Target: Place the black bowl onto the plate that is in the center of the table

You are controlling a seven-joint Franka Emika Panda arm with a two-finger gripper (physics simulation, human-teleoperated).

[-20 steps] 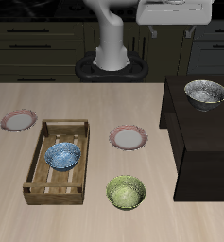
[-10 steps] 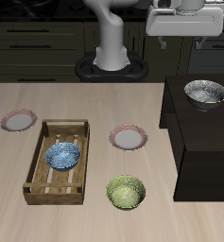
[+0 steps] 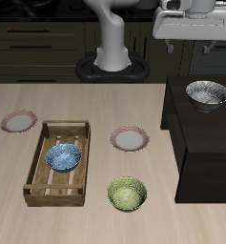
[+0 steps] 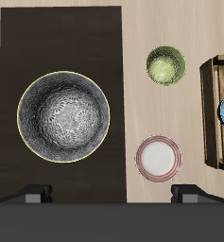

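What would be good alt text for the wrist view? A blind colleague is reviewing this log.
Looking straight down, the black bowl, silvery and speckled inside, sits on the dark cabinet. Beside the cabinet, on the beige table, are the pink-rimmed plate, a yellow-green bowl and part of a wooden tray. Two tips of the hand show, holding nothing.

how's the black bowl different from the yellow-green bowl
The black bowl sits up on the dark cabinet; the yellow-green bowl sits on the table near its front edge. The black bowl is speckled silvery-grey inside, the yellow-green bowl green throughout. Both are round, upright and empty.
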